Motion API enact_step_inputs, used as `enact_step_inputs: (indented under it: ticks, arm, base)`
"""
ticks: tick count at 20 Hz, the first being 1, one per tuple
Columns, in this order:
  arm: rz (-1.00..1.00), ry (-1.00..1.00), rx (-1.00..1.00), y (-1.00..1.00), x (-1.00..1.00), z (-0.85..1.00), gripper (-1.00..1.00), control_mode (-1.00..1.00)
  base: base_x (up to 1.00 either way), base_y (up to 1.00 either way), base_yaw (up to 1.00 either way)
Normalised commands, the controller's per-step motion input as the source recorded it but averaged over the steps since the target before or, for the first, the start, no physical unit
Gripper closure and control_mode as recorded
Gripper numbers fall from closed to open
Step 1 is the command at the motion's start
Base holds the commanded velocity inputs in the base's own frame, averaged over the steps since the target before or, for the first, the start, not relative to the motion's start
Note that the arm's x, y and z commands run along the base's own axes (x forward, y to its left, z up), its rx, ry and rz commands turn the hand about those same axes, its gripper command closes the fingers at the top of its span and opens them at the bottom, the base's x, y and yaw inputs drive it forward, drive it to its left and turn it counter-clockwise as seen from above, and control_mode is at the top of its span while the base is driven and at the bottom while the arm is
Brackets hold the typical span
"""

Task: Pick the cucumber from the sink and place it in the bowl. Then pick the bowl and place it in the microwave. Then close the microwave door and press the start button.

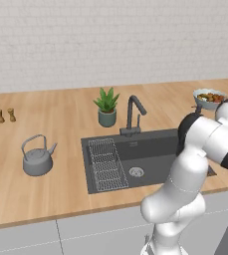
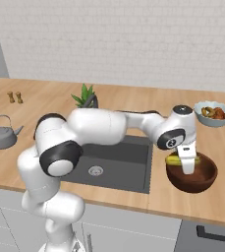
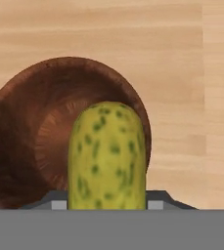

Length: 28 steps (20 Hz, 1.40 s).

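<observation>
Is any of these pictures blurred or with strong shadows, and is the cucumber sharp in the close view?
Hand view: the cucumber is sharp, its dark speckles distinct, with soft shading inside the bowl. Right base view: even, flat lighting, no glare, with a faint shadow beneath the bowl on the counter. Left base view: slightly soft overall, and the sink stays uniformly dark.

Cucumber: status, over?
Claw shut on cucumber, held over the brown bowl. Cucumber not yet released. Bowl on the counter right of the sink. Nothing in the way below.
</observation>
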Motion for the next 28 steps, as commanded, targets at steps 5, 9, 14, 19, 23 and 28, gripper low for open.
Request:
enact_step_inputs:
  ticks: [5, 9, 14, 19, 23, 28]
  arm:
    - [-0.08, 0.10, 0.00, 0.00, 0.22, -0.18, 1.00, -1.00]
    - [-0.03, 0.07, 0.01, -0.02, 0.05, -0.21, 1.00, -1.00]
    - [0.00, 0.07, 0.10, -0.18, 0.00, -0.05, 1.00, -1.00]
    - [0.00, 0.04, 0.09, -0.12, 0.00, -0.20, 1.00, -1.00]
    - [0.00, 0.03, 0.06, -0.03, 0.00, -0.33, 1.00, -1.00]
    - [0.00, 0.05, 0.05, -0.02, 0.00, -0.28, 1.00, -1.00]
  base:
    - [0.00, 0.00, 0.00]
    - [0.00, 0.00, 0.00]
    - [0.00, 0.00, 0.00]
    - [0.00, 0.00, 0.00]
    - [0.00, 0.00, 0.00]
    - [0.00, 0.00, 0.00]
